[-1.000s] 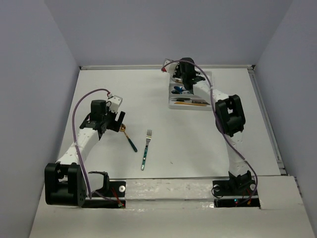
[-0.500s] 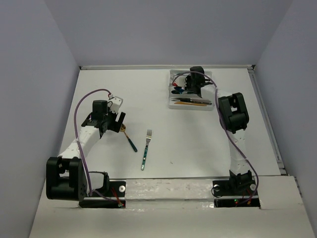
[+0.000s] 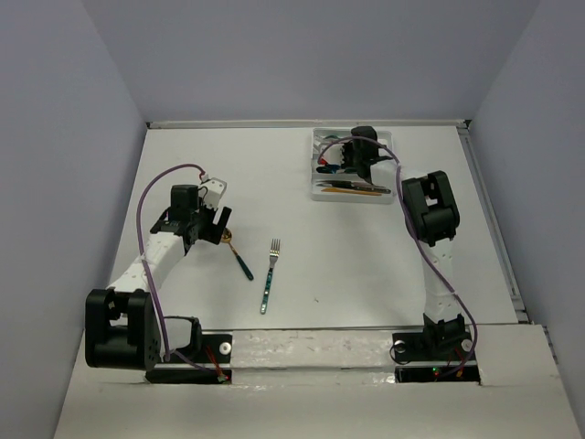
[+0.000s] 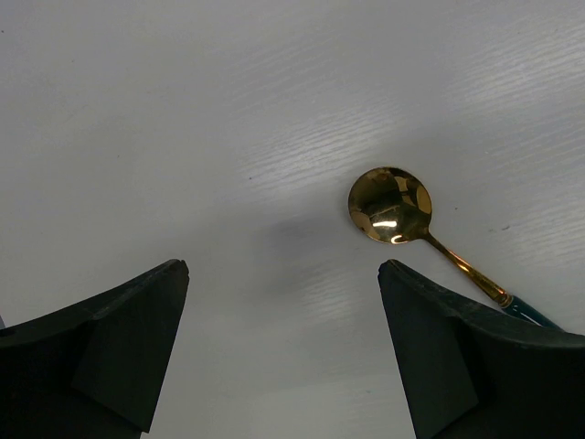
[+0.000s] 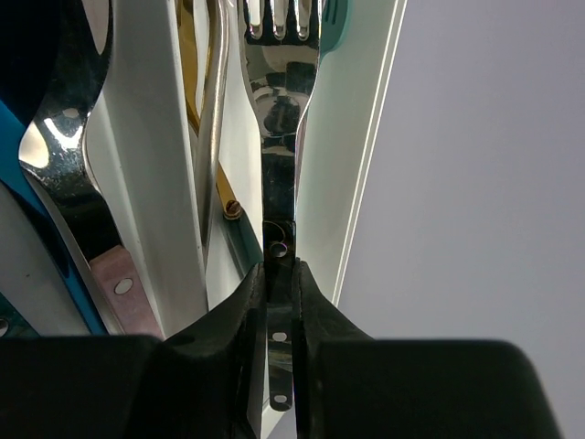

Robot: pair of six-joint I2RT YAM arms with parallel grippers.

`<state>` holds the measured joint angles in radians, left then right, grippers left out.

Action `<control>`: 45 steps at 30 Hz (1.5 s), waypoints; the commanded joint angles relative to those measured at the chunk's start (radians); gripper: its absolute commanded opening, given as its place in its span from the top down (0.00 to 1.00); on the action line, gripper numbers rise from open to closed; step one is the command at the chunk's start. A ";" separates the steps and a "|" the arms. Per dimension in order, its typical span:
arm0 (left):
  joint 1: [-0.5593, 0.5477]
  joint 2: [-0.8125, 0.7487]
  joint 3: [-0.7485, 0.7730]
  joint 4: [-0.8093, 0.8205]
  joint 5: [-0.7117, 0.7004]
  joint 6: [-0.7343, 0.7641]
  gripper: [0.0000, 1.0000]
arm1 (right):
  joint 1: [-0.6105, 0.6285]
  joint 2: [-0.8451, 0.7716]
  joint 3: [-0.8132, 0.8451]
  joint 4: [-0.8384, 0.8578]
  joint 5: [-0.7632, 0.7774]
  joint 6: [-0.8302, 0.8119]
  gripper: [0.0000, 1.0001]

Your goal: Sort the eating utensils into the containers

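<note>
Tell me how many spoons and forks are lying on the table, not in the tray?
2. A gold spoon lies by the left gripper, and a fork lies near the table's middle. The rest sit in the white tray, where some may be hidden.

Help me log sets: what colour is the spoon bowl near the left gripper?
Shiny gold; the spoon bowl shows best in the left wrist view.

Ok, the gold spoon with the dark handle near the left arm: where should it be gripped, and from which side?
Probably take the spoon by its slim handle, just behind the neck, from straight above, fingers across its width. It lies flat on the table, bowl up; the round bowl looks too wide and shallow to pinch.
</note>
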<state>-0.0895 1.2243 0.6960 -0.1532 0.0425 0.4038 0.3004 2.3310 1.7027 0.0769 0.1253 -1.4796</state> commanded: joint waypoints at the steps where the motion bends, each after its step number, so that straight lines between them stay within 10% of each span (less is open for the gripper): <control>1: 0.005 -0.006 -0.006 0.024 -0.010 0.009 0.01 | -0.006 -0.019 -0.017 0.084 -0.012 -0.028 0.91; 4: 0.005 -0.009 -0.007 0.023 -0.010 0.009 0.01 | -0.006 -0.021 -0.034 0.136 0.000 -0.036 0.60; 7: 0.005 -0.011 -0.009 0.023 -0.010 0.010 0.01 | -0.006 -0.032 -0.058 0.210 0.019 -0.068 0.50; 23: 0.005 -0.077 -0.021 0.029 0.000 0.012 0.01 | 0.077 -0.297 -0.014 0.322 0.240 0.241 0.31; 28: 0.008 -0.153 -0.033 0.032 -0.032 0.010 0.01 | 0.315 -0.432 0.076 0.017 0.621 0.865 0.15; 31: 0.028 -0.196 -0.036 0.032 -0.114 0.010 0.01 | 0.396 -0.518 0.121 -0.564 0.385 1.478 0.14; 34: 0.063 -0.256 -0.036 0.026 -0.148 0.006 0.01 | 0.443 -0.619 -0.137 -0.573 -0.102 1.898 0.25; 45: 0.139 -0.333 -0.036 0.006 0.005 0.000 0.01 | 0.796 -0.501 -0.242 -0.658 0.171 2.210 0.23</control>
<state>0.0414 0.9260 0.6685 -0.1501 -0.0242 0.4030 1.0290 1.7863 1.4239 -0.5014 0.2558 0.5346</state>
